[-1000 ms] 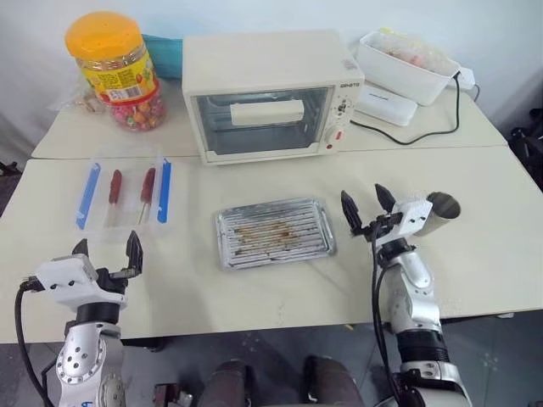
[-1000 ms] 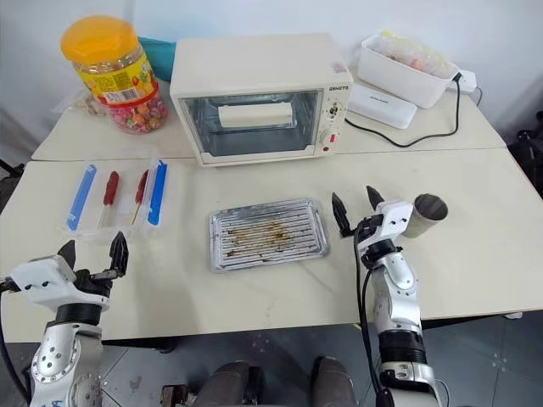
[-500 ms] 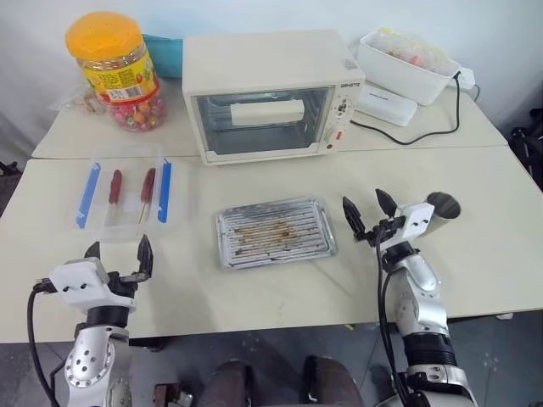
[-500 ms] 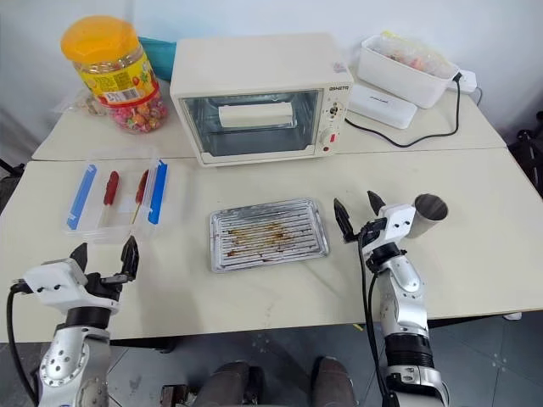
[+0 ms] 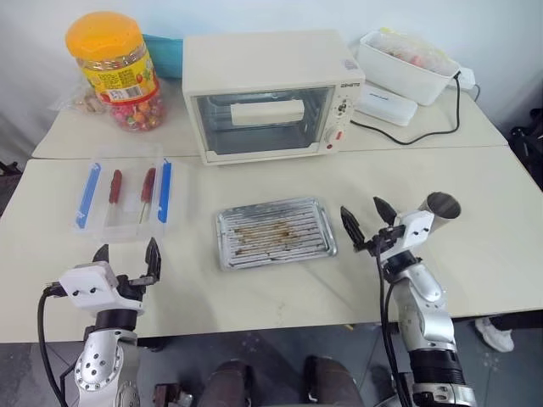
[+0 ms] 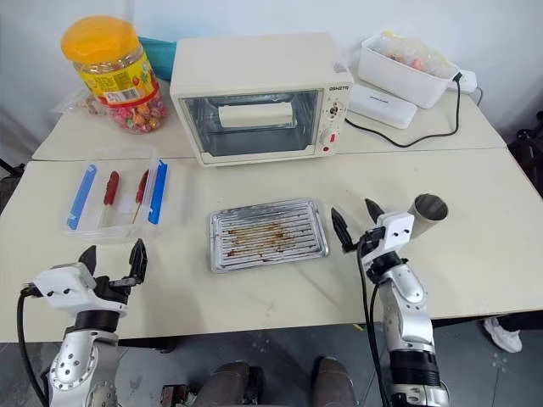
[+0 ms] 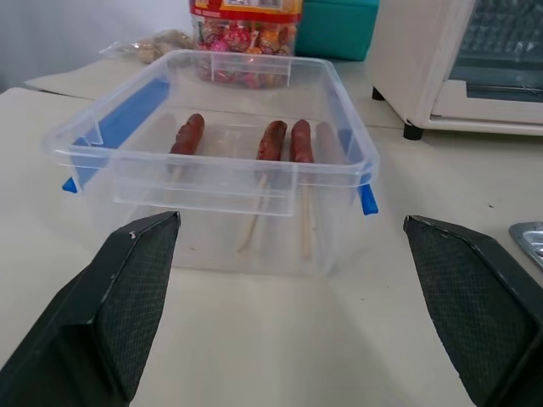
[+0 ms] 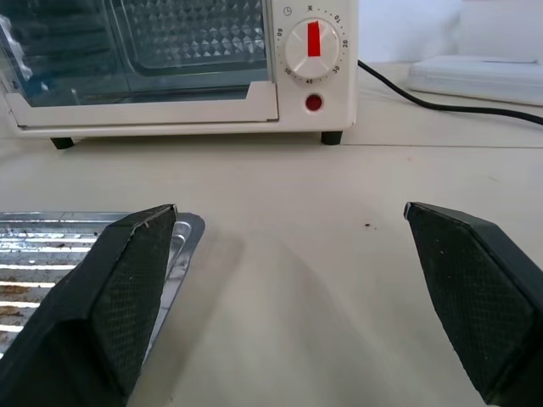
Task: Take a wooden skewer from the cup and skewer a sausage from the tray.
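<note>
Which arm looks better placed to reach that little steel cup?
The right. Its gripper hangs open just beside the cup, while the left gripper sits at the table's left side, facing the clear box of skewered sausages.

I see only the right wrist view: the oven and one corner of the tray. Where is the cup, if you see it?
Observer: The cup stands upright on the table, close by the right pincer, on the robot's right of it.
Operator: Do skewers stand in it?
Observer: I see none sticking out of its mouth.
Operator: And is any sausage in the tray?
Observer: No. The tray shows only brown stains. Three sausages, already on sticks, lie in a clear box in front of the open left pincer.
</note>
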